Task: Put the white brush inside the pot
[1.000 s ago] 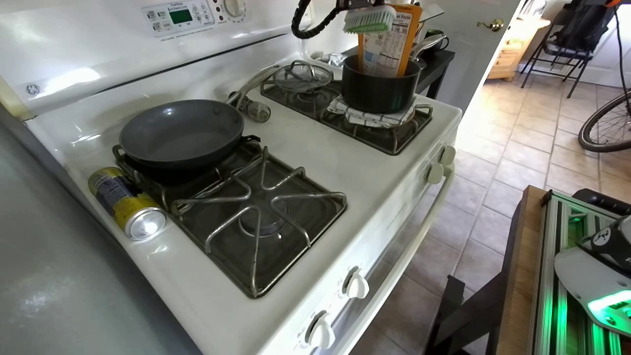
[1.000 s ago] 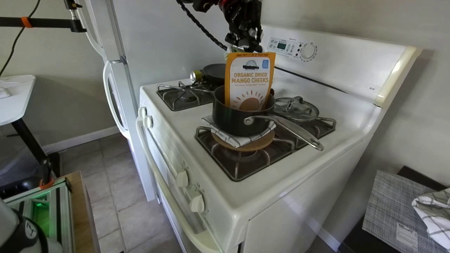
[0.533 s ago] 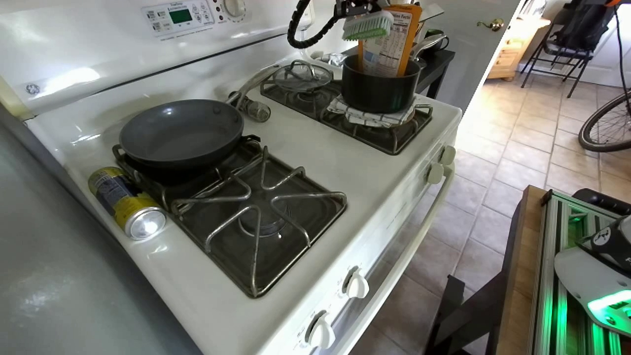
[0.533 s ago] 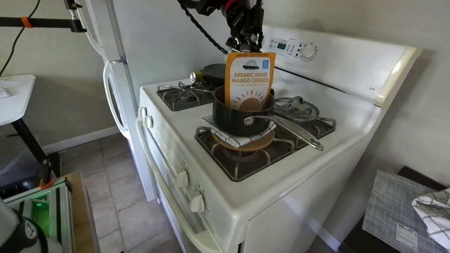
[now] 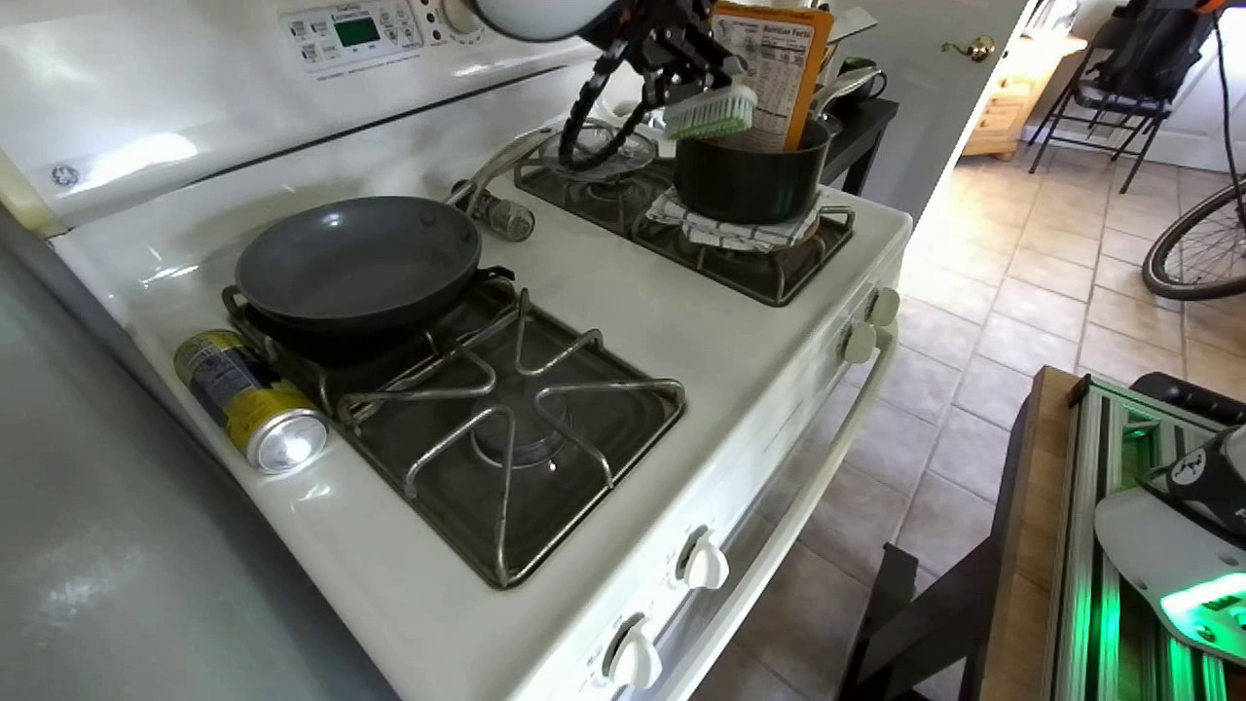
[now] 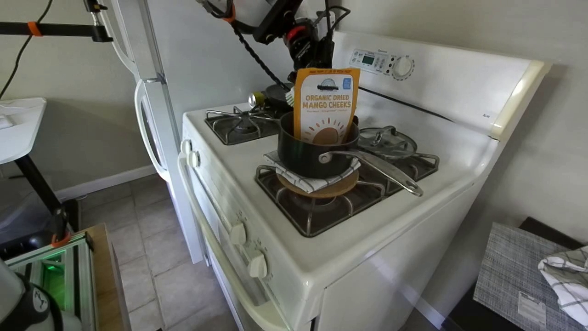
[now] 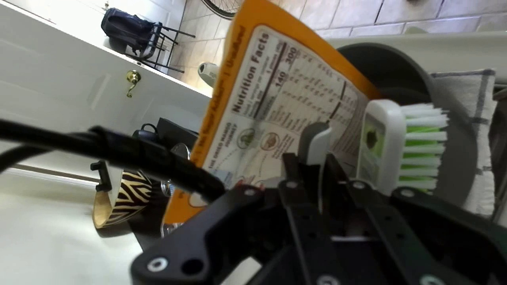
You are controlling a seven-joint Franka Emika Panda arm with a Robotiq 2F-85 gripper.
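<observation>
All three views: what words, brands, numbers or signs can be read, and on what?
"ORGANIC DRIED MANGO CHEEKS": front of the flat orange-and-white pouch
"Nutrition Facts": pouch's back
"300": same
"140": same
"THE DRIED MANGO JOURNEY": same
"Unsulfured": back's orange border
Probably "GE": round grey emblem on the white enamel stove
Too small or blurred: other pouch and stove print, labels on the yellow metal can, white plastic brush and grey woven mat, robot-base emblem.

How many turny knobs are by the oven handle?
4: two knobs on the pot side, two more knobs on the frying pan side. None look hidden.
</observation>
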